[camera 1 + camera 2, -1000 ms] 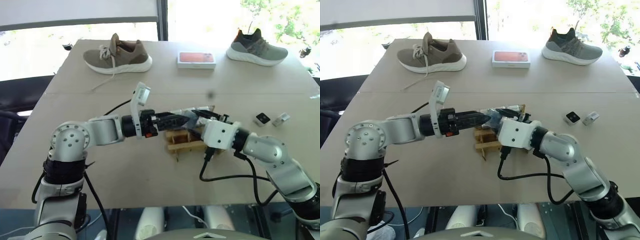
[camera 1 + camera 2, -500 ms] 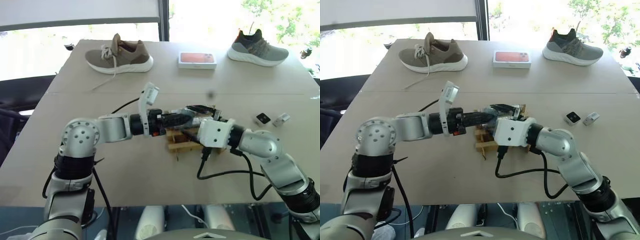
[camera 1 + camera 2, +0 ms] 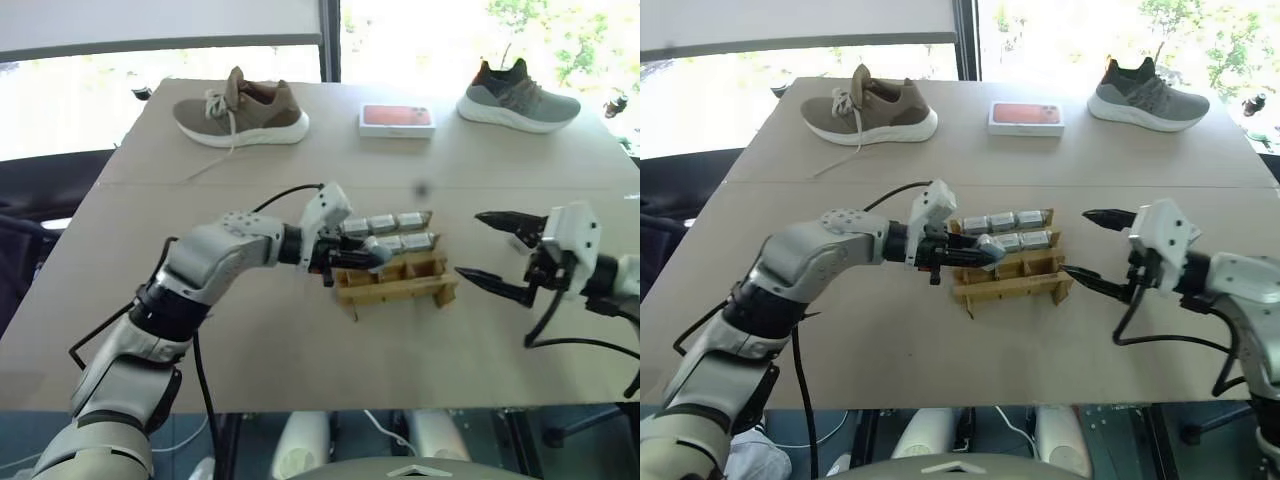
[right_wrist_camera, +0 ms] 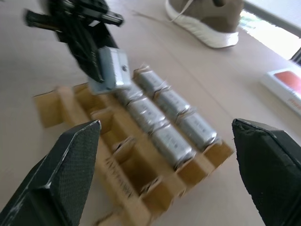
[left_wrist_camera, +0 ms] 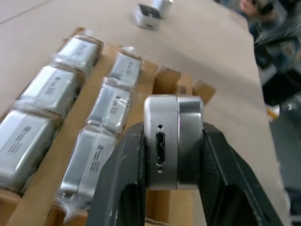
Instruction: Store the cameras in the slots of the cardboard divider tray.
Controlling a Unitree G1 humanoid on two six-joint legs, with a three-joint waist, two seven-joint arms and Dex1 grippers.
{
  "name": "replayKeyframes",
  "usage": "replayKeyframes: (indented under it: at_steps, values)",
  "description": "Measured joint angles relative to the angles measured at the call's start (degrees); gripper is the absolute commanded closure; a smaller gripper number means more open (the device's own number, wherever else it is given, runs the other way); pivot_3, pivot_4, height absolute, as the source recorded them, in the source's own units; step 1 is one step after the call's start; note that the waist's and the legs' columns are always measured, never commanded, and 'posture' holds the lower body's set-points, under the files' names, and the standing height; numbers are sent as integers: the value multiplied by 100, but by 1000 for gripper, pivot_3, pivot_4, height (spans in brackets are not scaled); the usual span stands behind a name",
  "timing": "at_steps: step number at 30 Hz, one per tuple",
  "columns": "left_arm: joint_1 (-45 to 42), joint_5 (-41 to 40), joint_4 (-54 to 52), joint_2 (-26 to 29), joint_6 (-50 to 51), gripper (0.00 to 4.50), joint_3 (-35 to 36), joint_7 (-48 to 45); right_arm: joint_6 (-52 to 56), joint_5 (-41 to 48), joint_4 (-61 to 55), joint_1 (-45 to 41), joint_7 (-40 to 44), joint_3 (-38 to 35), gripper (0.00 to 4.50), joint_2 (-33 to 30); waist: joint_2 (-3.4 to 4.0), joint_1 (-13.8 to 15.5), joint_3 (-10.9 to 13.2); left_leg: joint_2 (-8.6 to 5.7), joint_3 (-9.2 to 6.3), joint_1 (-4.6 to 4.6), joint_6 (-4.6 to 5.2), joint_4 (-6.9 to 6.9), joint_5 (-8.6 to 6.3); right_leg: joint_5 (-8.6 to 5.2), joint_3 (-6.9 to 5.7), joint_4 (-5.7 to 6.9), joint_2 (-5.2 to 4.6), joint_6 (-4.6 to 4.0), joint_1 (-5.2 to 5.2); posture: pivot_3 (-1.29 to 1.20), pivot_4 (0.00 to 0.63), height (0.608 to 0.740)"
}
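Left wrist view: cardboard divider tray (image 5: 164, 80) with perhaps six cameras (image 5: 113, 106), seventh (image 5: 173, 141) pinched in left gripper (image 5: 173, 188)

my left arm reaches across in front of me toward the right, elbow bent, forearm running almost level, wrist dipped a little downward. my left gripper (image 3: 365, 256) is clamped shut on a camera (image 5: 173, 141), one black finger pressed against each broad face, the block's narrow edge with its small port facing back toward my wrist. my right arm sits out at the right, forearm angled in toward the middle, its cable hanging in a loop below the wrist. my right gripper (image 3: 490, 250) is spread wide, its two pointed black fingers (image 4: 63, 176) far apart with nothing between them.
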Motion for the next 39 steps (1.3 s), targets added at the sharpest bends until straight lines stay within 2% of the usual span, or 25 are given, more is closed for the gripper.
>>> replayKeyframes:
  at_steps: [4,12,18,22,23,24,25,26,29,32,35,39]
  values:
    - [-124,735,370,76,-575,3659,-255,-785,0,121,-5,46,87,-12,70,-59,1,22,-1,10,-2,0,1,1,-1,0,-2,7,7,0,-3,0,150,740]
    - [-595,1802,659,38,-1150,3659,-746,-1597,-50,215,-27,163,310,-14,70,-256,-1,31,-2,11,11,-1,12,17,-6,1,14,7,-1,2,0,0,150,740]
    - [-983,2520,586,14,-1038,3659,-988,-1744,-162,208,-10,147,299,-17,70,-303,0,29,-2,10,8,6,13,18,-6,0,14,22,2,3,1,0,150,740]
    - [-1035,2825,135,-24,-448,3659,-1048,-1737,-167,195,-11,148,254,-15,70,-300,0,26,-3,13,9,8,13,19,-6,0,16,28,2,4,1,0,150,740]
    - [-1034,2853,37,-39,-291,2651,-1047,-1711,-167,191,-12,151,234,-15,0,-299,0,26,-3,15,8,7,13,19,-6,0,16,28,2,4,0,0,150,740]
    - [-1026,2862,-159,-68,12,2388,-1046,-1701,-167,186,-13,164,193,-15,0,-297,0,26,-3,15,8,6,13,19,-6,-1,17,27,2,5,0,0,150,740]
    - [-1009,2861,-346,-97,239,1867,-1057,-1695,-168,177,-16,168,156,-14,0,-288,0,32,-3,15,7,5,13,19,-6,-1,17,27,1,6,0,0,150,740]
    - [-989,2850,-462,-115,385,1560,-1055,-1679,-168,172,-17,170,138,-14,0,-279,0,35,-3,16,6,3,13,19,-6,-1,17,25,0,6,0,0,150,740]
    - [-939,2609,-759,-463,1214,33,-882,-1419,-159,141,-36,200,4,-14,0,-262,-1,70,-1,14,0,-10,16,26,-7,-4,11,21,-7,11,-3,0,150,740]
    - [-977,2273,-1001,-572,1793,33,-554,-1273,-156,115,-98,281,-133,-16,0,-259,-2,32,0,15,2,-12,20,26,-10,-5,14,18,-7,13,-5,0,150,740]
    - [-1192,1791,-1126,-626,2403,33,296,-1062,-137,42,-132,458,-390,-32,0,-234,-1,21,0,17,0,-9,19,21,-10,-6,11,20,-6,14,-8,0,150,740]
    - [-1047,1518,-1281,-594,2531,33,1113,-601,-56,-67,-197,652,-820,-254,0,-131,2,16,-2,18,5,0,14,17,-7,-6,18,25,-5,14,-7,0,150,740]
